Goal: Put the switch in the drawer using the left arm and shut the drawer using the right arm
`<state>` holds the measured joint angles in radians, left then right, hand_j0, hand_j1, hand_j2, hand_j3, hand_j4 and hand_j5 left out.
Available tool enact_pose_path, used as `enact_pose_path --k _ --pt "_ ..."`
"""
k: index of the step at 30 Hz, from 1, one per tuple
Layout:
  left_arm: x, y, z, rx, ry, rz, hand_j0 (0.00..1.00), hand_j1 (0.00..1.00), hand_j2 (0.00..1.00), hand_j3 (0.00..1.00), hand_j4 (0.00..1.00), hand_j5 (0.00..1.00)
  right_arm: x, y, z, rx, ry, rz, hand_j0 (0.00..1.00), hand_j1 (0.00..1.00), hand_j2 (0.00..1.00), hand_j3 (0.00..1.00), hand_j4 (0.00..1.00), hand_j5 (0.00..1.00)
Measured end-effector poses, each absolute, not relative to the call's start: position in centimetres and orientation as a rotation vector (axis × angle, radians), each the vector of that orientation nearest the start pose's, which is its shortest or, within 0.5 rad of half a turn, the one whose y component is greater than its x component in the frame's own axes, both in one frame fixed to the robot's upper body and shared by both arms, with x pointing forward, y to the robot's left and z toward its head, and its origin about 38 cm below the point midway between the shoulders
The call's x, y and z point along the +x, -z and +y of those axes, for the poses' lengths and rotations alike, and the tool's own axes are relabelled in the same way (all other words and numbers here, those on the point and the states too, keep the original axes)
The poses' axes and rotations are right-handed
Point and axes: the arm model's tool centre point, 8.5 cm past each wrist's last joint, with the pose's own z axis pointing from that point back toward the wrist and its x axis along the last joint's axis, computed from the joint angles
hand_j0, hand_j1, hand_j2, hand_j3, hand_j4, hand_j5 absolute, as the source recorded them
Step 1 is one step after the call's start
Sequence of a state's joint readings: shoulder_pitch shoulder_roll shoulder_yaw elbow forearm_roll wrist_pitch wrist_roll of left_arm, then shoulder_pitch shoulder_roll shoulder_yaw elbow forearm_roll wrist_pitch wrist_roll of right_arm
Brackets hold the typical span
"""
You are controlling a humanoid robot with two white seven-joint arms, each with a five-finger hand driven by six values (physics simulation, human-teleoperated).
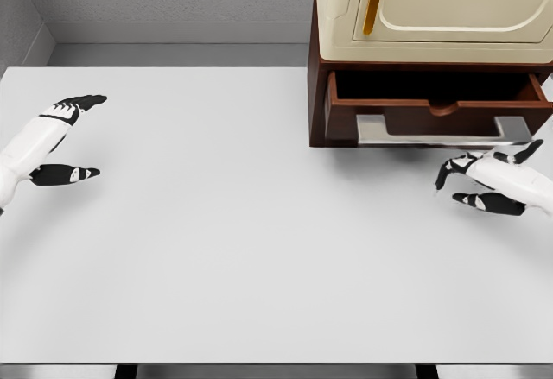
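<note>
The brown drawer (432, 120) stands pulled out from the dark wooden cabinet (316, 94) at the back right, and a silver handle (442, 140) runs along its front. I see no switch on the table or in the visible part of the drawer. My left hand (89, 137) hovers at the far left edge, open, fingers and thumb spread wide with nothing between them. My right hand (458, 186) sits just below the drawer handle's right end. It is open, its fingers are loosely bent, and it holds nothing.
A cream appliance (432, 8) with a gold handle sits on top of the cabinet. The white table (242, 241) spans the view, and a grey wall runs behind it.
</note>
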<state>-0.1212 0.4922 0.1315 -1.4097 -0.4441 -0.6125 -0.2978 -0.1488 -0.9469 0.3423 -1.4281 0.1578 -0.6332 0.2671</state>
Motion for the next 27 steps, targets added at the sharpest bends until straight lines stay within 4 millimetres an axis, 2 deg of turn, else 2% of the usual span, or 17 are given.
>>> enact_pose_path --k 4,10,13,16,20,22,23,25,27 --pt "38.1 -15.1 38.9 0.586 1.2 -1.725 1.0 1.0 1.0 1.0 1.0 1.0 34.9 -16.0 -42.0 -0.29 -1.484 -1.514 0.53 0.53 0.53 0.53 0.53 0.53" --pt "38.1 -15.0 38.9 0.585 1.199 -1.725 1.0 1.0 1.0 1.0 1.0 1.0 34.3 -17.6 -43.0 -0.275 -1.453 -1.515 0.53 0.53 0.53 0.53 0.53 0.53" --pt "38.1 -14.9 38.9 0.583 1.199 -1.723 1.0 1.0 1.0 1.0 1.0 1.0 34.3 -19.5 -44.4 -0.256 -1.38 -1.538 0.53 0.53 0.53 0.53 0.53 0.53" --pt "38.1 -14.8 38.8 0.58 1.2 -1.722 1.0 1.0 1.0 1.0 1.0 1.0 34.6 -21.6 -46.6 -0.253 -1.293 -1.565 0.53 0.53 0.53 0.53 0.53 0.53" --pt "38.1 -15.0 38.9 0.583 1.198 -1.724 1.0 1.0 1.0 1.0 1.0 1.0 34.8 -23.9 -52.1 -0.4 -1.178 -1.527 0.53 0.53 0.53 0.53 0.53 0.53" --pt "38.1 -15.0 38.9 0.584 1.198 -1.726 1.0 1.0 1.0 1.0 1.0 1.0 34.6 -24.9 -54.1 -0.448 -1.13 -1.512 0.53 0.53 0.53 0.53 0.53 0.53" --pt "38.1 -15.0 38.8 0.584 1.197 -1.726 1.0 1.0 1.0 1.0 1.0 1.0 34.5 -25.2 -54.7 -0.464 -1.12 -1.503 0.53 0.53 0.53 0.53 0.53 0.53" --pt "38.1 -15.0 38.9 0.584 1.196 -1.726 1.0 1.0 1.0 1.0 1.0 1.0 33.6 -23.6 -55.4 -0.455 -1.128 -1.439 0.51 0.51 0.51 0.51 0.51 0.51" --pt "38.0 -14.9 38.9 0.582 1.194 -1.724 1.0 1.0 1.0 1.0 1.0 1.0 33.4 -23.3 -55.5 -0.466 -1.163 -1.405 0.5 0.5 0.5 0.5 0.5 0.5"
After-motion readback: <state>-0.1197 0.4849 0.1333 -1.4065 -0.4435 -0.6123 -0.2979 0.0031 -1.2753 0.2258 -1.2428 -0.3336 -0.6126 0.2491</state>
